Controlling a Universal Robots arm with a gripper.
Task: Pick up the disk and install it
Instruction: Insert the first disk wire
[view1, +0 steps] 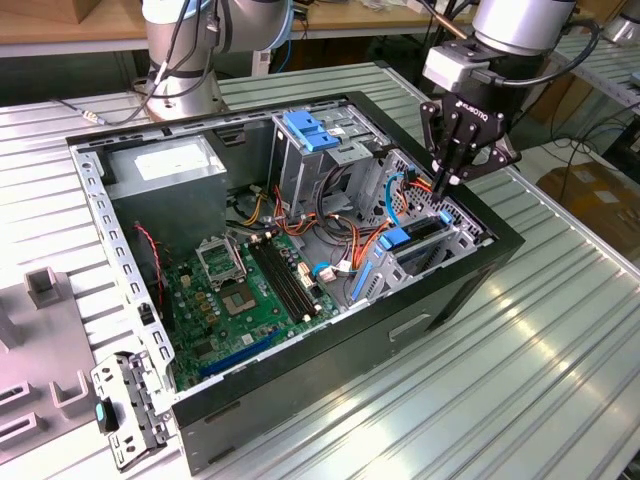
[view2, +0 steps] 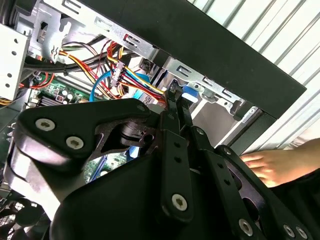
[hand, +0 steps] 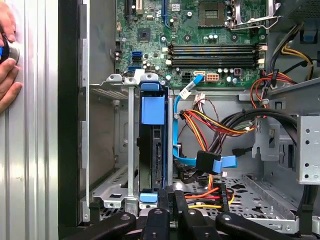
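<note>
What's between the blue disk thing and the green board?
In the first wrist view, the grey metal bay frame sits between the disk and the green board.

The setting is a robotics laboratory or test workshop. An opened desktop computer case (view1: 300, 300) lies on a ribbed aluminium surface (view1: 520, 380) built from slotted profiles. One robot arm base is mounted at the far edge of this surface. Grey fixture blocks (view1: 45, 285) sit at the exterior view's left. A wooden workbench (view1: 60, 25) and cardboard boxes (view1: 590, 190) stand in the background.
</note>
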